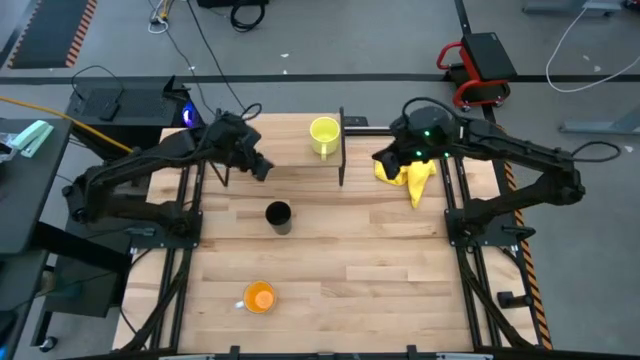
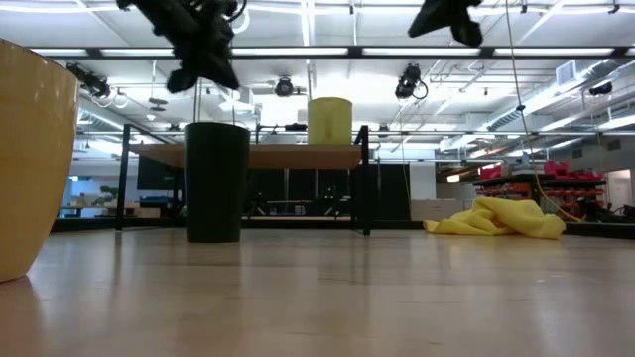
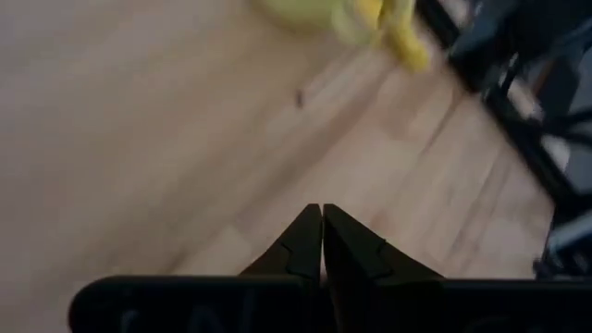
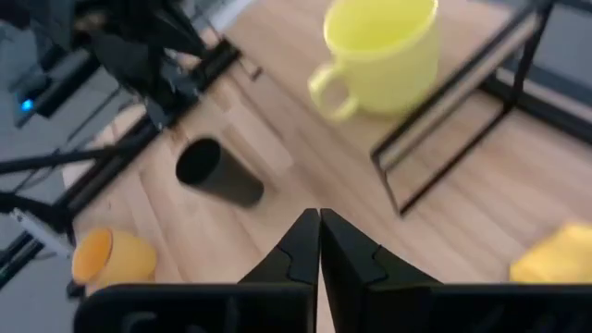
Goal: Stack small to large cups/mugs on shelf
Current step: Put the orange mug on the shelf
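Yellow mug (image 1: 323,135) sits on the shelf (image 1: 290,150); black cup (image 1: 278,215) and orange mug (image 1: 259,297) remain on the table (image 1: 360,270). Left gripper (image 1: 262,170) and right gripper (image 1: 382,158) fingers closed, empty.

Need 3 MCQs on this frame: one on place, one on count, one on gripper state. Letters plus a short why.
1. Where is the yellow mug?
A. on the shelf
B. on the floor
C. inside the black cup

2. How many cups/mugs are off the shelf, on the tabletop?
A. none
B. two
C. three

3. How are the left gripper's jaws?
A. wide open
B. shut on the yellow cloth
C. shut, empty

Key: 1 A, the low view shows it raised on the board. 2 B, black cup and orange mug stand on the tabletop. 3 C, the left wrist view shows the tips together with nothing between.
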Controlling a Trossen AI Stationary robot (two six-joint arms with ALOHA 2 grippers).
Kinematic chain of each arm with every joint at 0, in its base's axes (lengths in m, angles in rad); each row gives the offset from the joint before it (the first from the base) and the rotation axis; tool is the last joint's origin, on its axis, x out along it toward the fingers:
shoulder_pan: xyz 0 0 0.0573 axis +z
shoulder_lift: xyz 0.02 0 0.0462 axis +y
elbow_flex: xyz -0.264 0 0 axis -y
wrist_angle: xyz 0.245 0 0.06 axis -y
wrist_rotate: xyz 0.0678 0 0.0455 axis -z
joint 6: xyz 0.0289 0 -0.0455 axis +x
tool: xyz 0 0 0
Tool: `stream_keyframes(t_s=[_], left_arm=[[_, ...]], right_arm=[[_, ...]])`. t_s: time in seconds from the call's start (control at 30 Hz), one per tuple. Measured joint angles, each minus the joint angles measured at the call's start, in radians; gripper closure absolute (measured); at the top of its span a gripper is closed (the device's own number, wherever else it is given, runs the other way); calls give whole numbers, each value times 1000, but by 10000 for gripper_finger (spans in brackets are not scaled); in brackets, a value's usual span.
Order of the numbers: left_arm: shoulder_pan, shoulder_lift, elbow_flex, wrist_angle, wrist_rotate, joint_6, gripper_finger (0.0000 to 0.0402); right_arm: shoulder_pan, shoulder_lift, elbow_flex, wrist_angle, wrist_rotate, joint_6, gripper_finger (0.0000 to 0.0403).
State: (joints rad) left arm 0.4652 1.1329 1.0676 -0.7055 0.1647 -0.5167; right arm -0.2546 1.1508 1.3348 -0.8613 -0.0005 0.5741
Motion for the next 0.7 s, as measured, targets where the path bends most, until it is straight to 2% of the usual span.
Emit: stream_keyframes(t_s=[0.23,0.4,0.53,0.7], left_arm=[[-108,-90,0,-231,-28,-107,381],[-209,-144,0,-368,-45,-216,388],[-319,-183,0,-459,-59,-300,387],[-477,-221,-1,-548,-131,-382,378]], right_arm=[[79,-15,0,-129,5,58,383],[165,-4,0,-182,62,108,383],[261,2,0,-229,105,219,385],[408,14,0,-246,220,403,384]])
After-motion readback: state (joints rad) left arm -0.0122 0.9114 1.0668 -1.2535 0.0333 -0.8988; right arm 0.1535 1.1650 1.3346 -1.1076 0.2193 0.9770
